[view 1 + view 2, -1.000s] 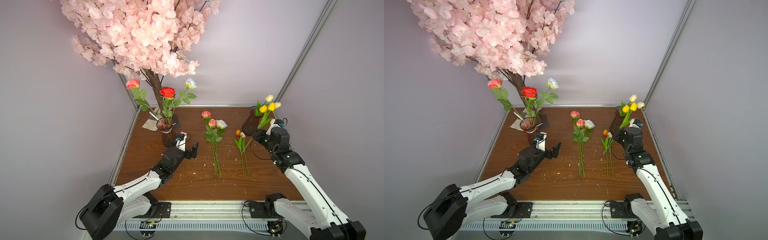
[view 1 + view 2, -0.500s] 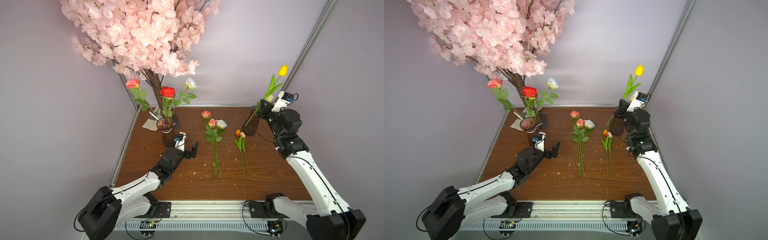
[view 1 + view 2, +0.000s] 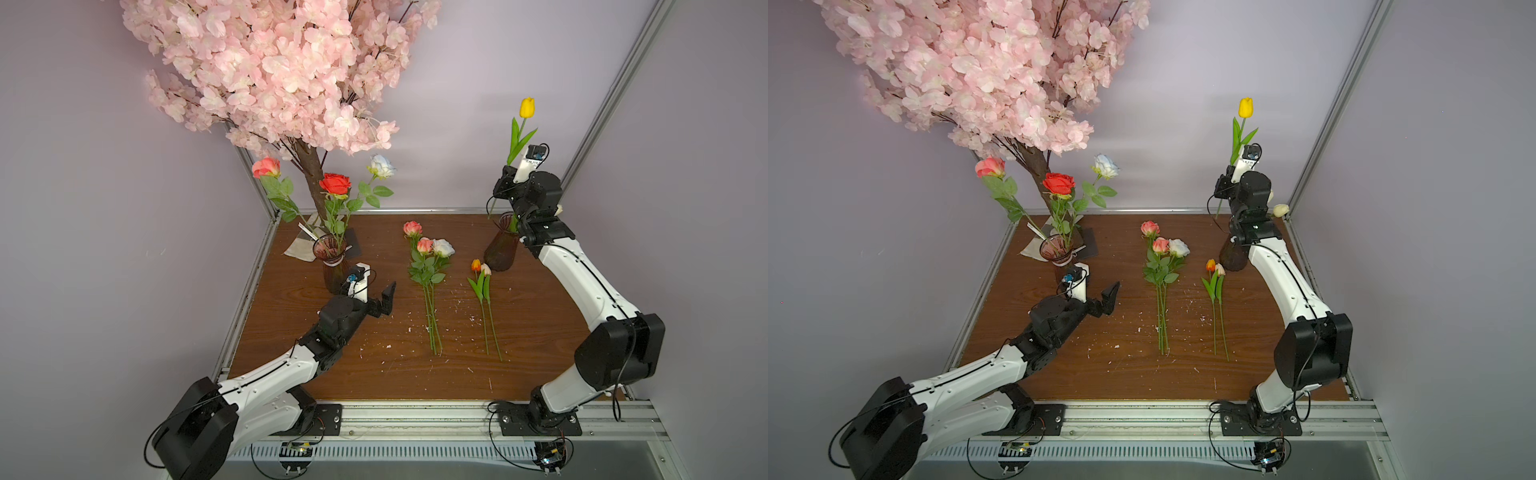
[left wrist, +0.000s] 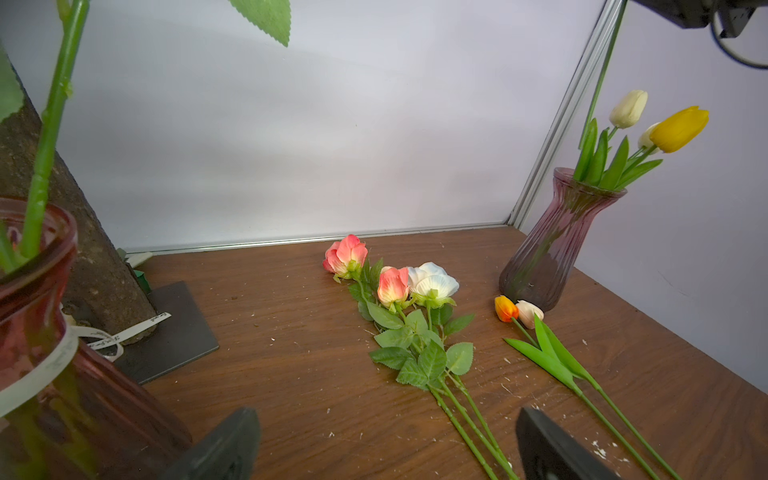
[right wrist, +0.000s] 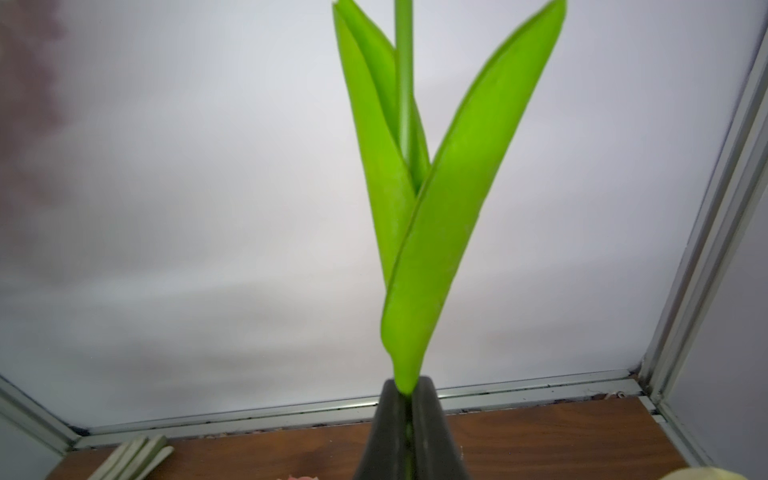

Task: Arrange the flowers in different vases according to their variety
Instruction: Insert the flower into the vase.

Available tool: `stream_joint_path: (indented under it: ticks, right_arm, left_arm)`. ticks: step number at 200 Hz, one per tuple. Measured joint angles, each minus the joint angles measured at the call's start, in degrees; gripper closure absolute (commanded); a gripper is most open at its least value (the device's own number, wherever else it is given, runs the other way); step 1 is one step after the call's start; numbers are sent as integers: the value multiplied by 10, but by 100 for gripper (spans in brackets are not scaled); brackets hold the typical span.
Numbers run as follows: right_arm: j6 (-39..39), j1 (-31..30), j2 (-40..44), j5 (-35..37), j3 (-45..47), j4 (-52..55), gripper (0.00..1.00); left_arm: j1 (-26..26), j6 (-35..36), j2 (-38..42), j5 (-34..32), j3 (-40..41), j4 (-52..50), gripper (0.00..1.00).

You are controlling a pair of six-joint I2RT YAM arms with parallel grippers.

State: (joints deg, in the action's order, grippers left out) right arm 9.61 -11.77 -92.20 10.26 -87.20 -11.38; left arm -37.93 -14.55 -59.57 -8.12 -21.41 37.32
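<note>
Left vase [image 3: 331,275], far left: three standing roses [image 3: 335,185].
Right vase [image 3: 500,251], far right: standing tulips [image 4: 623,139].
Loose roses [image 3: 428,266], centre; loose tulips [image 3: 482,284] to their right, sorted by kind, apparently awaiting pickup.
Right gripper [image 5: 409,399]: pinching yellow tulip [image 3: 519,133] upright above the right vase, probably for stem-first lowering.
Left gripper [image 4: 386,444]: spread, empty, facing the loose roses.

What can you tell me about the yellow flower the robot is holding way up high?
It is a yellow tulip with a closed bud, a thin green stem and two long pointed leaves; it looks like plastic. The right pincer, shut, holds it by the stem where the leaves begin, nearly upright, in the far corner. Its bare lower stem hangs above the mouth of the dark glass vase, seemingly not inside yet.
</note>
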Motion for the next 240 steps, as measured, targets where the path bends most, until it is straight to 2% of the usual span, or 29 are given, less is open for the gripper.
stream_joint_path:
  ticks: [91,163,171,189,207,240]
  right_arm:
    - [-160,0,-19,56,28,-61,100]
    - [-198,2,-19,65,113,-111,100]
    - [-198,3,-19,66,121,-117,91]
    - [-199,3,-19,69,134,-120,59]
    - [-190,3,-15,73,142,-117,55]
    - [-153,3,35,61,155,-80,38]
  left_arm:
    - [0,2,11,0,0,-3,1]
    - [0,5,20,0,0,-3,1]
    - [0,6,20,0,0,-3,1]
    - [0,7,20,0,0,-3,1]
    - [0,8,20,1,0,-3,1]
    - [0,10,14,3,0,-3,1]
